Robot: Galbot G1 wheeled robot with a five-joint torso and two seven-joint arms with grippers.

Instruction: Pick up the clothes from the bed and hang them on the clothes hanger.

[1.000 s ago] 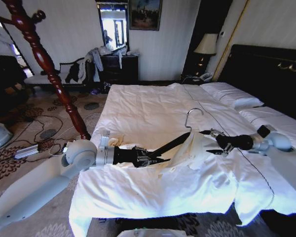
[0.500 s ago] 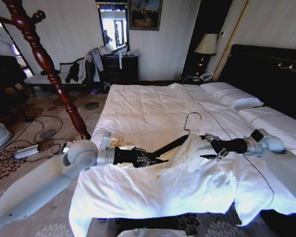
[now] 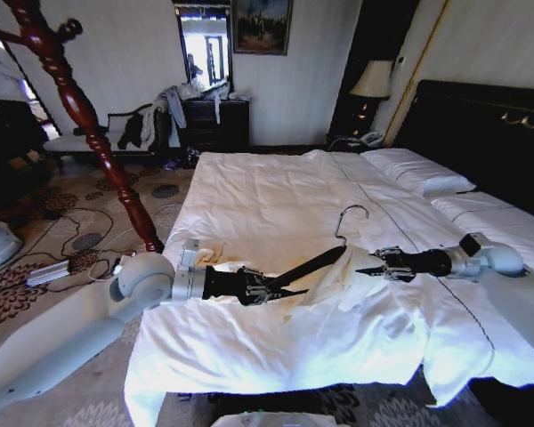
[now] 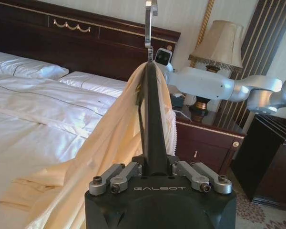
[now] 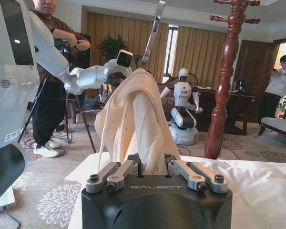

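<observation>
Head view shows my right gripper (image 3: 380, 263) closing on the cream shirt (image 3: 360, 267) over the black hanger (image 3: 311, 264) that my left gripper (image 3: 276, 289) clamps above the bed (image 3: 267, 191), so dressing progresses.

Daylight from a window is reflecting in the mirror on the far wall, and it is glaring hard enough to wash out the panes. The white duvet (image 3: 267, 205) is blowing out to flat white across the bed (image 3: 481, 107), whose headboard is sinking into darkness. Straight lines are bowing toward the head view's edges. A table lamp (image 4: 221, 47) is standing unlit.
</observation>
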